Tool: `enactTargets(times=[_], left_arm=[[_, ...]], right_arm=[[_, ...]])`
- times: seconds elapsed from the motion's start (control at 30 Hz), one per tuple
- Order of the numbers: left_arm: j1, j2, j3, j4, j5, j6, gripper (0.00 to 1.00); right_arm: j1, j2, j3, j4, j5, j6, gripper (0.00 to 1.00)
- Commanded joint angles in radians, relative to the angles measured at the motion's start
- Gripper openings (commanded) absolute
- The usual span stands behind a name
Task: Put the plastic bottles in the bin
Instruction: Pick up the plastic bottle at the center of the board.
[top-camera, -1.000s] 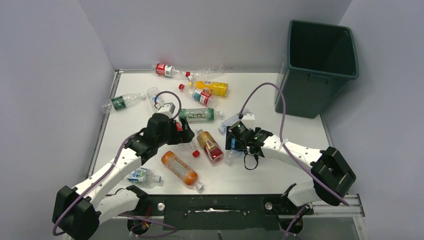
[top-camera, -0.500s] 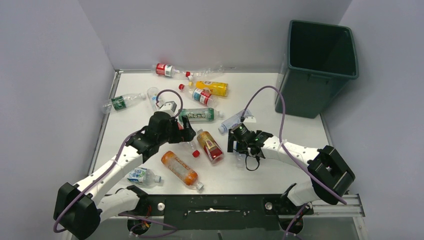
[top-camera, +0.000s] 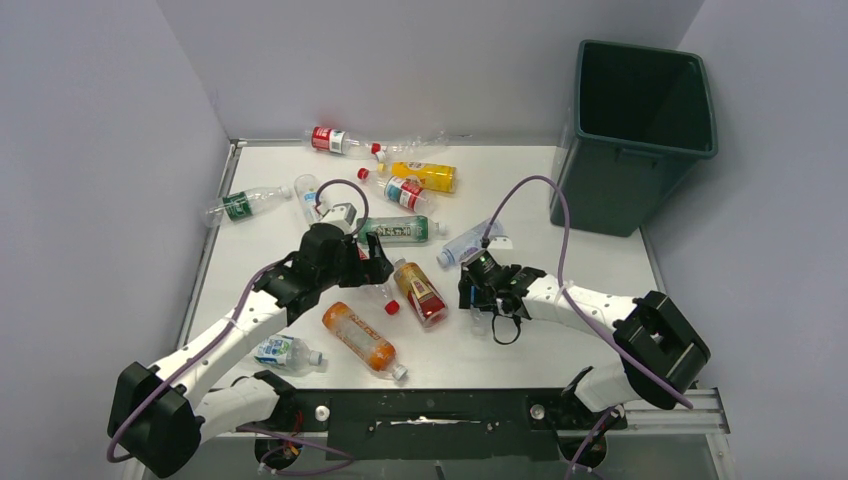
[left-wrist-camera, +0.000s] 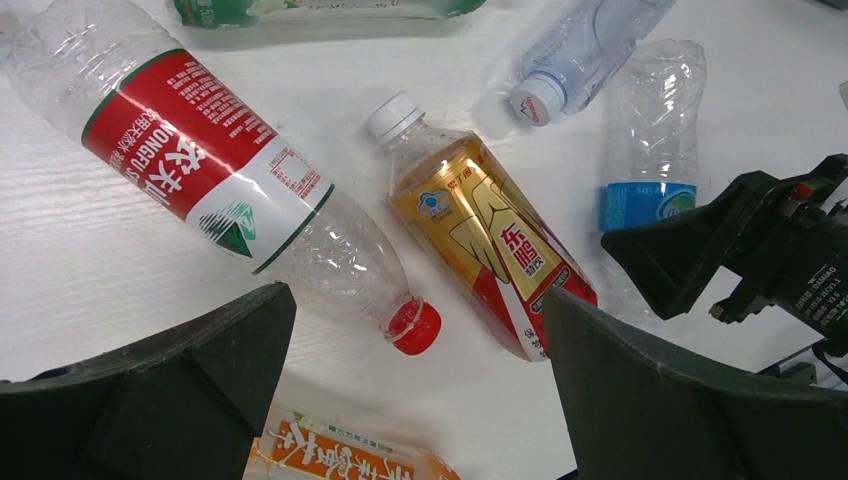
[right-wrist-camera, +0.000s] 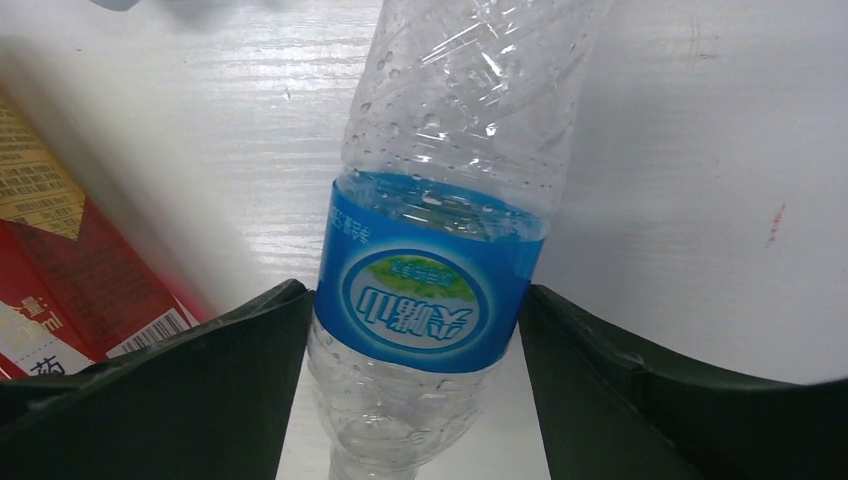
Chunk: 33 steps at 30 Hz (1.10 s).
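Lighting, picture quality: bright, even overhead light is washing the white table (top-camera: 480, 170). Soft shadows are pooling just under the left fingers (left-wrist-camera: 150, 390). Glare is streaking the blue-label bottle (right-wrist-camera: 430, 300) between the right fingers (right-wrist-camera: 650, 400). The finger edges nearest the lens are softening slightly.

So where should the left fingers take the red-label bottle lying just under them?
Come straight down and pinch the red-label bottle across its labelled middle: it lies flat, with bare table on both long sides. Its neck tapers near the gold-and-red bottle.
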Motion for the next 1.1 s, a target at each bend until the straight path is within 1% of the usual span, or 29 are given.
enactTargets(times=[0.0,0.13,0.3,1.07], left_arm=[[-0.011,0.005,0.038,0.057,0.007,0.004,0.98],[-0.016,0.012,0.039,0.061,0.007,0.002,0.98],[-0.018,0.011,0.035,0.065,0.007,-0.001,0.98],[-0.033,-0.004,0.025,0.068,-0.002,-0.011,0.98]], right_arm=[[-0.005,-0.032,-0.004,0.036,0.006,-0.007,0.73],[-0.005,-0.043,-0.008,0.041,0.001,-0.015,0.69],[-0.005,-0.066,-0.012,0.043,0.000,-0.018,0.67],[0.012,-0.124,-0.023,0.048,0.004,-0.027,0.65]])
